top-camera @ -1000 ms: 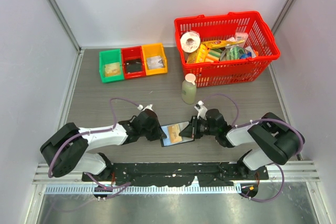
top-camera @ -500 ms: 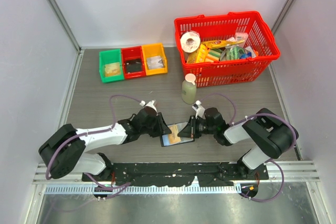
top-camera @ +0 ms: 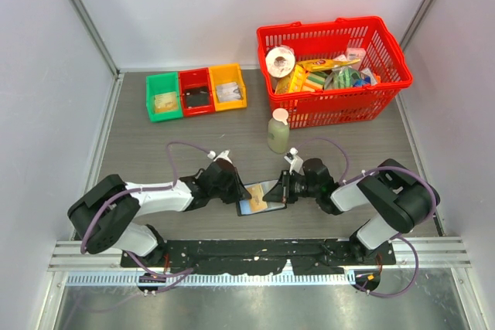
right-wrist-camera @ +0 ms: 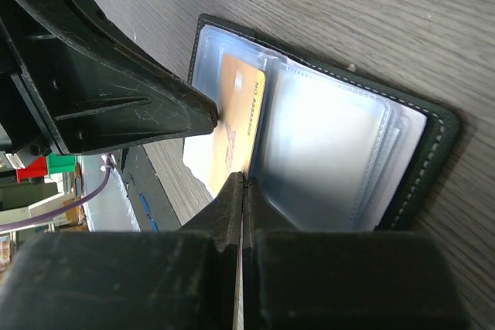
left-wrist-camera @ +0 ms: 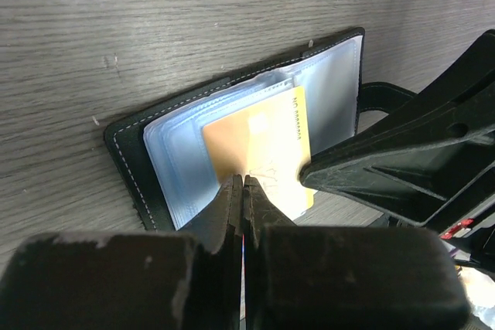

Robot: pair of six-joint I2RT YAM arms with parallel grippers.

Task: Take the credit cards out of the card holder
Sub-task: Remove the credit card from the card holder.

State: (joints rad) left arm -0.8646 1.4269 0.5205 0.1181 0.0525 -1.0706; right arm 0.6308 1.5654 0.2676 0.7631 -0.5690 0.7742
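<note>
The black card holder (top-camera: 254, 206) lies open on the table between my two grippers, showing pale blue-grey sleeves (left-wrist-camera: 178, 152) (right-wrist-camera: 332, 144). A yellow-orange credit card (left-wrist-camera: 259, 141) (right-wrist-camera: 236, 106) sticks partway out of a left-hand sleeve. My left gripper (top-camera: 241, 193) (left-wrist-camera: 244, 181) is shut, its tips resting on the card's near end. My right gripper (top-camera: 283, 191) (right-wrist-camera: 244, 178) is shut, its tips at the seam between the card and the right-hand sleeves. Each wrist view shows the other gripper's fingers (left-wrist-camera: 402, 152) (right-wrist-camera: 116, 106) close by. Any other cards are hidden.
A red basket (top-camera: 340, 107) of groceries stands at the back right. A small pale bottle (top-camera: 278, 132) stands just in front of it, behind the card holder. Green, red and orange trays (top-camera: 196, 75) sit in a row at the back left.
My left gripper has barely moved, staying at the card holder's left edge. The card holder has stayed in place. My right gripper has stayed at the card holder's right side.
</note>
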